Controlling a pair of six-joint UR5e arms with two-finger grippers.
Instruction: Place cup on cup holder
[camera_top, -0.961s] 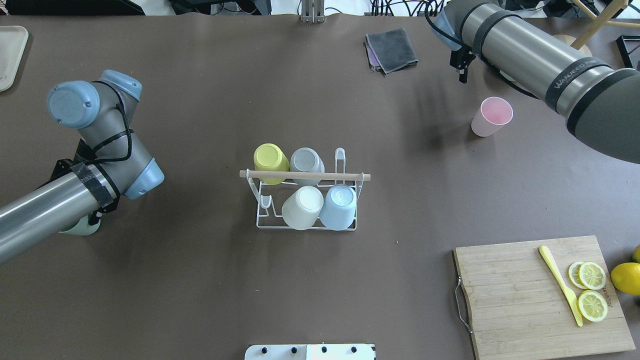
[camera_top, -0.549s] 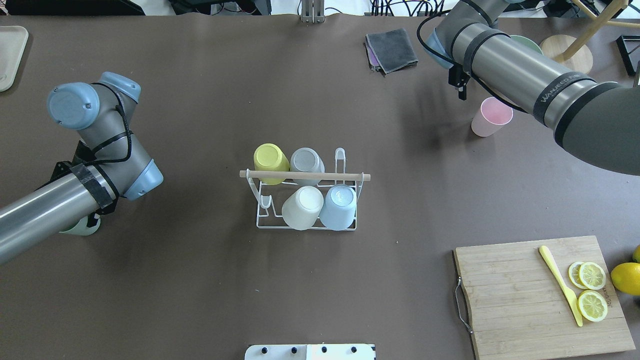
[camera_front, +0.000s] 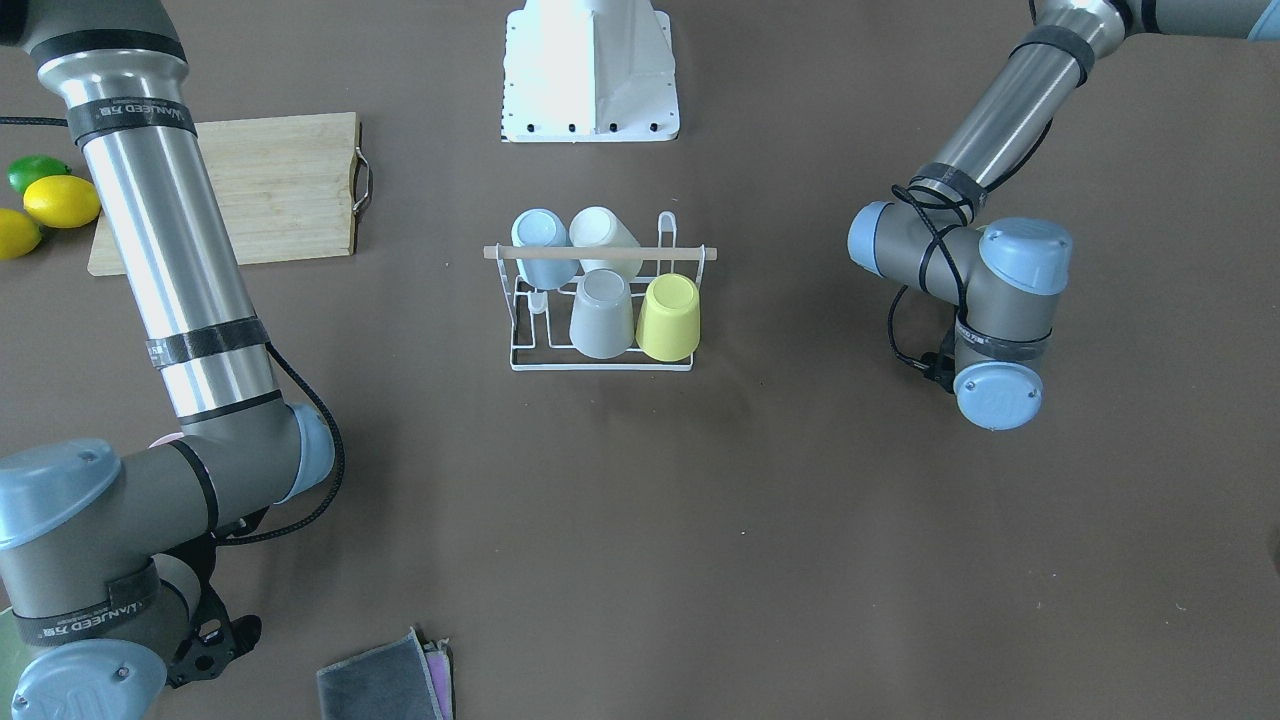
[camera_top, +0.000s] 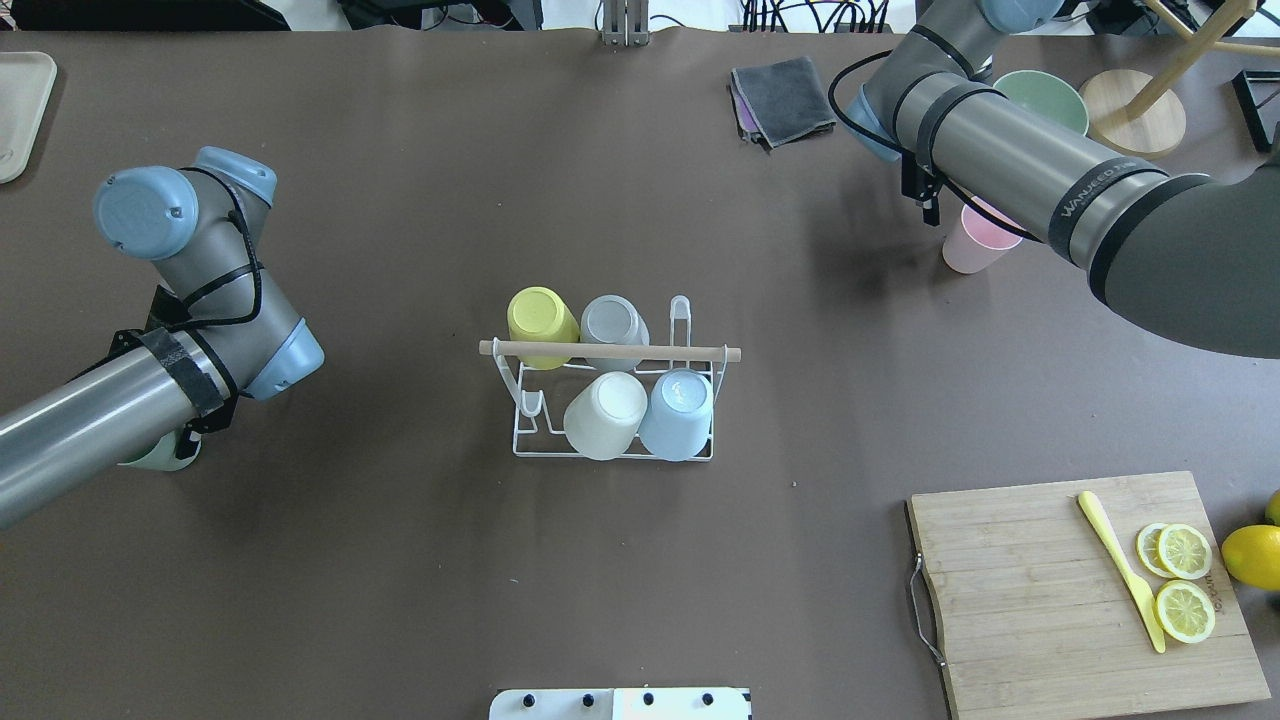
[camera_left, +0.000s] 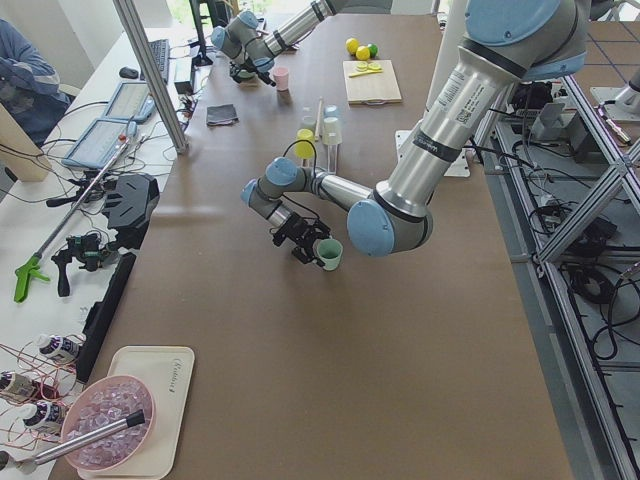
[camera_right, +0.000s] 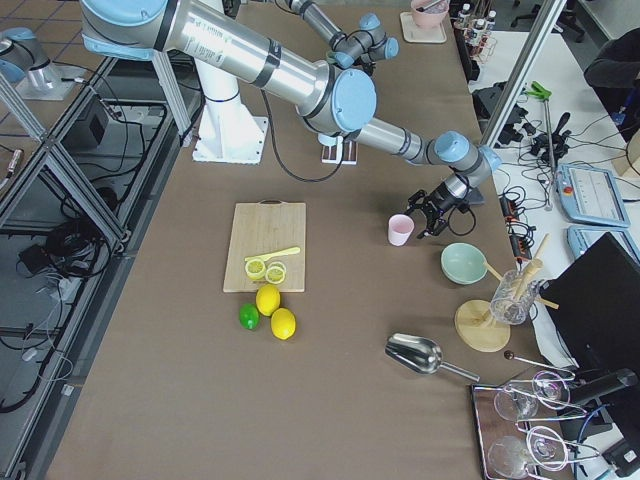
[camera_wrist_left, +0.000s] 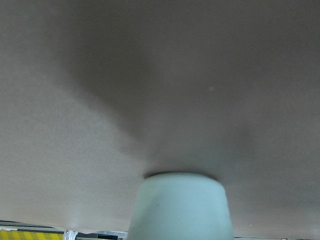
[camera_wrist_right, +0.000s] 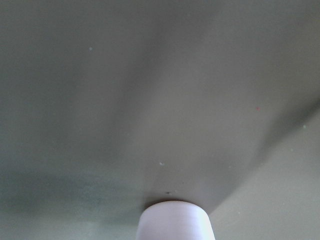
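The white wire cup holder with its wooden dowel stands mid-table and carries a yellow cup, a grey one, a white one and a light blue one, all upside down. A pink cup stands upright at the far right. My right gripper hangs close beside it; its jaws are hidden. The right wrist view shows the pink cup close below. A mint cup stands on the table under my left arm. My left gripper is right at it; it is open; I cannot tell whether it is starting to close.
A wooden cutting board with a yellow knife and lemon slices lies front right, with lemons beside it. A grey cloth, a green bowl and a wooden stand sit at the far edge. A beige tray lies far left.
My right arm has swung in toward the pink cup and now partly covers it from above. The left arm has barely moved.
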